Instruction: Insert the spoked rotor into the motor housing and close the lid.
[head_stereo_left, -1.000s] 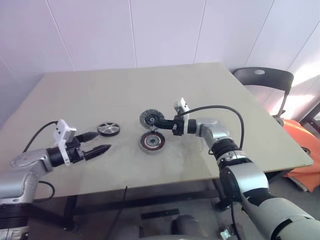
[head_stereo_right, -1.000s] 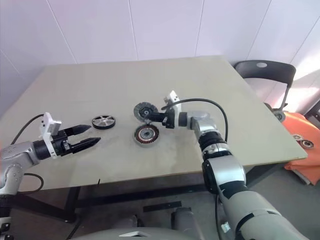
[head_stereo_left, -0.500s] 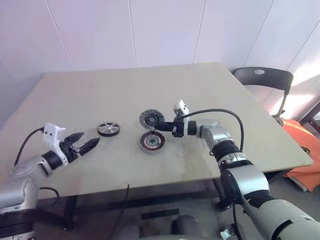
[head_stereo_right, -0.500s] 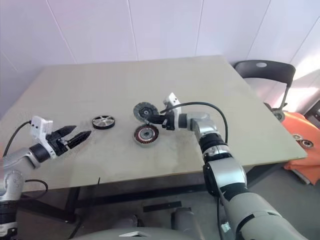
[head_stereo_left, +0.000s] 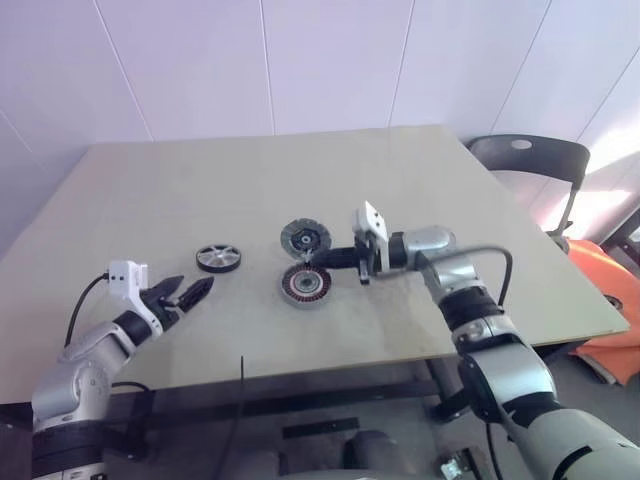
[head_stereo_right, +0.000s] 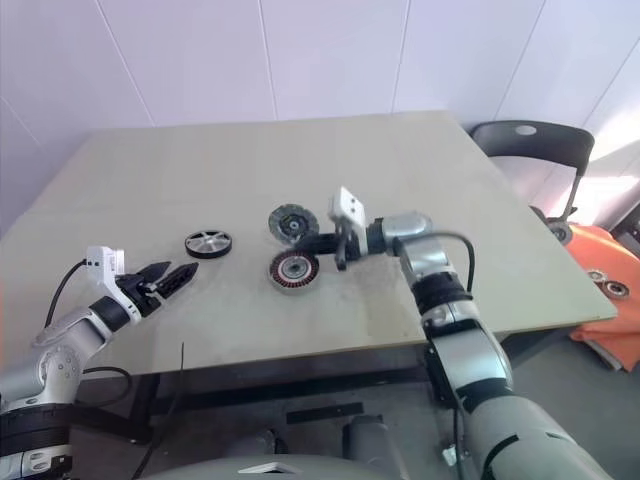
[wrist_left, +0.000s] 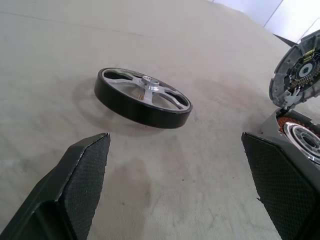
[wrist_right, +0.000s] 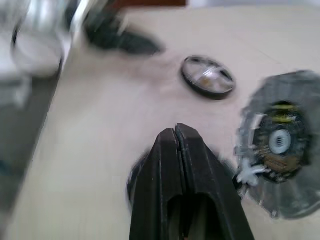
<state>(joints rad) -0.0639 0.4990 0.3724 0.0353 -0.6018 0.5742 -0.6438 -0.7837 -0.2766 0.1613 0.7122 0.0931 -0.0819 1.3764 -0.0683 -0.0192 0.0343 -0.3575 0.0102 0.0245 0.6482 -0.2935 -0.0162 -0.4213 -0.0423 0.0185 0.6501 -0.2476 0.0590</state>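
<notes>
Reaching for the spoked rotor (head_stereo_left: 217, 258) looks like the step in hand: it lies flat on the table (head_stereo_left: 400, 170), left of centre, untouched, and the left gripper (head_stereo_left: 192, 291) hovers low at the near left with its two black fingers apart, the rotor just beyond them and a little to the right. In the left wrist view the wheel (wrist_left: 142, 97) sits between and beyond the two open fingers (wrist_left: 82, 175). The motor housing (head_stereo_left: 305, 284) rests at the middle of the table with its copper windings showing and nothing seated in it, so insertion is not yet done. The lid (head_stereo_left: 305, 238) stands tilted up at the housing's far edge, its inner face toward the near side; it seems hinged there, though I cannot tell for certain. The right gripper (head_stereo_left: 318, 264) points left over the housing's right side, fingers pressed together and holding nothing. Next, I judge, the left fingers must straddle the rotor's dark rim, close on it, then carry it right to the housing.
</notes>
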